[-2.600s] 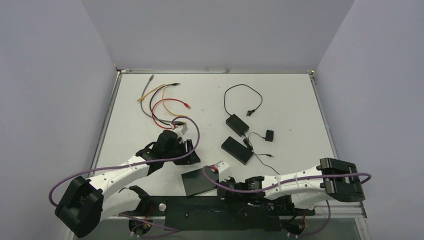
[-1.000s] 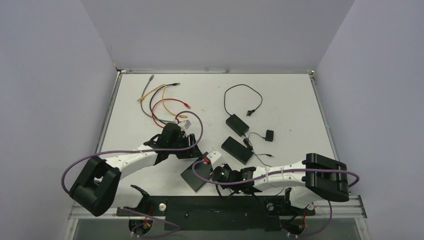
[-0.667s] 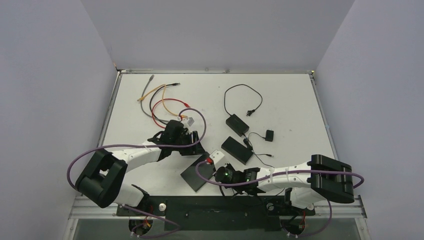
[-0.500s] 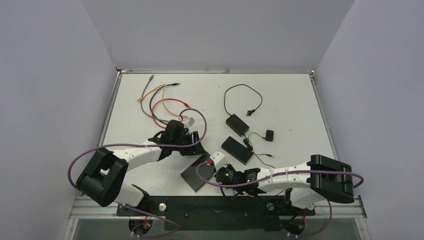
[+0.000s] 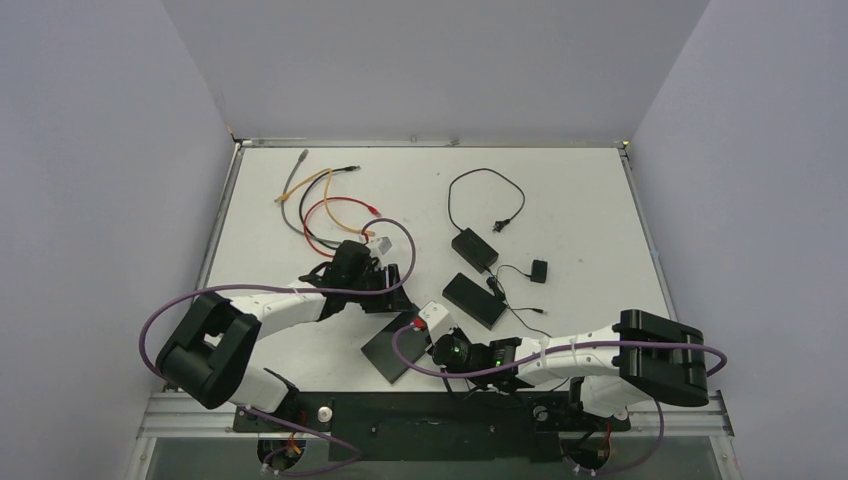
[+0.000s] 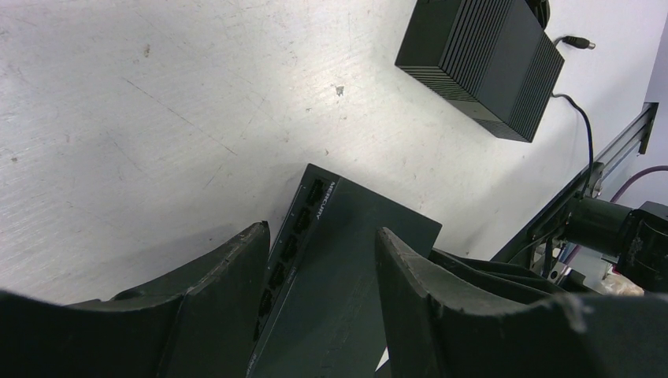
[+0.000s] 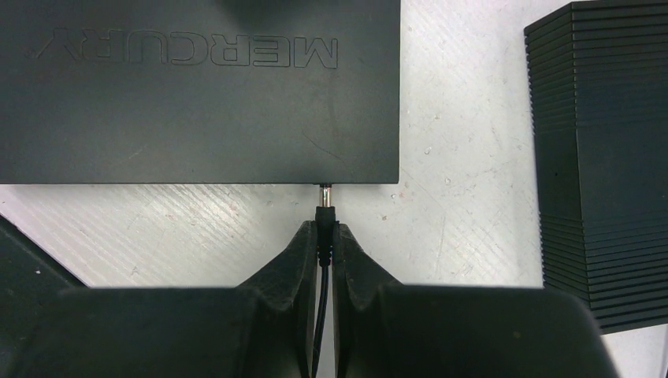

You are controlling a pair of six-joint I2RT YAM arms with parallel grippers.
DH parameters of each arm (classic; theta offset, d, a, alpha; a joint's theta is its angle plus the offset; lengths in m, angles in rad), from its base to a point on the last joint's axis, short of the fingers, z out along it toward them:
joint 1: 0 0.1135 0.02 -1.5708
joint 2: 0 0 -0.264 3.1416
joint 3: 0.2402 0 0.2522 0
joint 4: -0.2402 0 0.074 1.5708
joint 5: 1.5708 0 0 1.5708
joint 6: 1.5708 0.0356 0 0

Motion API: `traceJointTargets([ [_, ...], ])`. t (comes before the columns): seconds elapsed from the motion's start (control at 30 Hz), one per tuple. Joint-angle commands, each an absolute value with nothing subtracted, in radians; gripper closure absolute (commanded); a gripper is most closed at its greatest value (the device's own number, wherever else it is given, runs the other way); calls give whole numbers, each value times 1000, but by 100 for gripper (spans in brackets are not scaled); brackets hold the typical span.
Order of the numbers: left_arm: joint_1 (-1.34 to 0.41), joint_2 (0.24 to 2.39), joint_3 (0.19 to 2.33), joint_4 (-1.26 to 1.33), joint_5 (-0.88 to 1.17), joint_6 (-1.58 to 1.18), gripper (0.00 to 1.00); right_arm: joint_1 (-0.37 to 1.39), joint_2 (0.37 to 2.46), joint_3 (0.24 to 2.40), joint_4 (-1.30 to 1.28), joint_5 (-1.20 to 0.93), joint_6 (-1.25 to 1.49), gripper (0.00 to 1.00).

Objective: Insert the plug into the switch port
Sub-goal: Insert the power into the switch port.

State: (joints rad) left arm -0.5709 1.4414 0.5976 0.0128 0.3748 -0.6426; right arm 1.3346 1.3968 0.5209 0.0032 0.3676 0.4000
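Note:
The switch [image 5: 390,350] is a flat black box lying between the two arms; its lid reads MERCURY [image 7: 197,94]. My right gripper [image 7: 324,236] is shut on the thin black plug [image 7: 324,211], cable trailing back between the fingers. The plug's metal tip meets the switch's near side wall by its right corner; the port itself is hidden. In the top view the right gripper [image 5: 422,336] sits at the switch's right edge. My left gripper [image 6: 319,268] stands open over the switch [image 6: 346,260], beside its row of network ports; contact cannot be told.
Two black power adapters [image 5: 473,248] [image 5: 475,300] lie right of the switch, the nearer one [image 7: 606,157] close beside my right fingers. A small black wall plug [image 5: 539,271] and thin black leads lie there too. Coloured network cables [image 5: 325,205] are at the back left.
Since the oldest frame the switch has turned, and both grippers have moved in on it. In the last half second the left arm crept slightly right; the right barely moved.

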Motion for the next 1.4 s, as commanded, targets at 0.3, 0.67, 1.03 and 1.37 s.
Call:
traceJointTargets([
  [0.3, -592, 1457, 618, 79, 400, -632, 51, 1324, 1375, 528, 76, 419, 375, 100],
  [0.67, -592, 1455, 614, 79, 395, -632, 51, 1323, 1384, 546, 74, 407, 368, 100],
  [1.03, -592, 1453, 615, 73, 394, -631, 51, 1325, 1408, 566, 81, 390, 373, 100],
  [1.37, -592, 1446, 608, 73, 394, -628, 51, 1325, 1421, 585, 85, 390, 373, 100],
])
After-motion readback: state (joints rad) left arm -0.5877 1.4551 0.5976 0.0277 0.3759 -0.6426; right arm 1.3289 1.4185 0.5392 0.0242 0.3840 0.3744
